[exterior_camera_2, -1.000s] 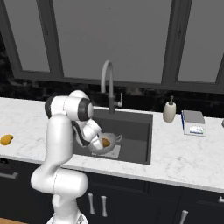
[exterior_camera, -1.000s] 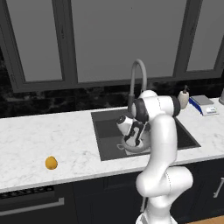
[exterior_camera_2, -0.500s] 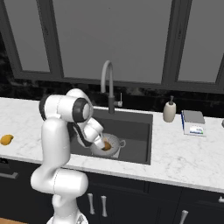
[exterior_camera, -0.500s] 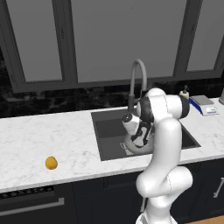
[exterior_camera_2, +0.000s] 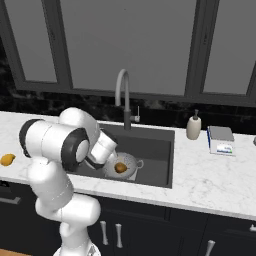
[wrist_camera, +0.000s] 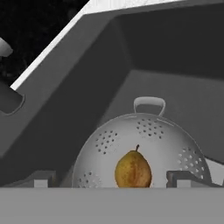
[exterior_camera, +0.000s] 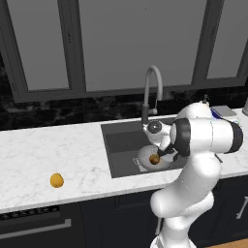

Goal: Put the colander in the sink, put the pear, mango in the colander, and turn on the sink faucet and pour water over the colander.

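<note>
Sink (exterior_camera: 123,140): dark grey basin set in the white marble counter (exterior_camera: 43,155), holding the colander on its floor.
Faucet (exterior_camera: 151,92): grey gooseneck at the sink's 12 o'clock edge, arched over the basin.
Colander (wrist_camera: 144,144): pale, perforated, upright, its loop handle at 12 o'clock in the hand view.
Gripper (wrist_camera: 113,180): fingers spread wide, empty, just above the colander with the pear between the tips.
Mango (exterior_camera: 57,180): on the counter, well apart at the sink's 8 o'clock.
Pear (wrist_camera: 133,169): lying inside the colander, stem up.
</note>
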Controlling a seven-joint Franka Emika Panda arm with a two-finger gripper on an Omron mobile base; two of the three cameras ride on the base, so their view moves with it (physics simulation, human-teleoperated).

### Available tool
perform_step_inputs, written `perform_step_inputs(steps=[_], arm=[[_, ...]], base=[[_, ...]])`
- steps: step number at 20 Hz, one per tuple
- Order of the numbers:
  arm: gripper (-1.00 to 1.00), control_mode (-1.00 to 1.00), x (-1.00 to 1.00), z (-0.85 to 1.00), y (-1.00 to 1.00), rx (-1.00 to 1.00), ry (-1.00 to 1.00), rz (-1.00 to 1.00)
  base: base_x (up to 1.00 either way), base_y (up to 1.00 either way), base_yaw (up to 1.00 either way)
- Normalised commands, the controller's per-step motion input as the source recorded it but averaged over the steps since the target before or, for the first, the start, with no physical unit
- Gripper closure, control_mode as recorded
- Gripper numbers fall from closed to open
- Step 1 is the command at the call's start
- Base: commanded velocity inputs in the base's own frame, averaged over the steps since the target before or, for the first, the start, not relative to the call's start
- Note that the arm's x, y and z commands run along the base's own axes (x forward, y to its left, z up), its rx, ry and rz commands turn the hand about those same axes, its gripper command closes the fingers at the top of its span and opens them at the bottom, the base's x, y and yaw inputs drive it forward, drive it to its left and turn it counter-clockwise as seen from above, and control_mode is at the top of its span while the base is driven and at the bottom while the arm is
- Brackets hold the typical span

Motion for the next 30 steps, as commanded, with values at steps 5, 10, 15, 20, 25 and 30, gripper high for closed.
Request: perform_step_inputs(steps=[5,10,15,20,25,30], arm=[[-1.0,-1.0,-0.52,0.81,0.91,0.0,-0.23,0.09],[-1.0,-1.0,-0.56,0.86,0.83,0.0,-0.05,0.07],[-1.0,-1.0,-0.43,1.0,0.64,0.0,0.2,0.2],[-1.0,-1.0,-0.07,1.0,0.59,0.0,0.39,0.18],[-1.0,-1.0,-0.38,0.96,0.51,0.0,0.37,0.19],[-1.0,-1.0,-0.96,0.16,0.45,-0.01,0.07,0.24]], base=[[0.0,0.0,0.0],[0.0,0.0,0.0],[0.0,0.0,0.0],[0.0,0.0,0.0],[0.0,0.0,0.0],[0.0,0.0,0.0]])
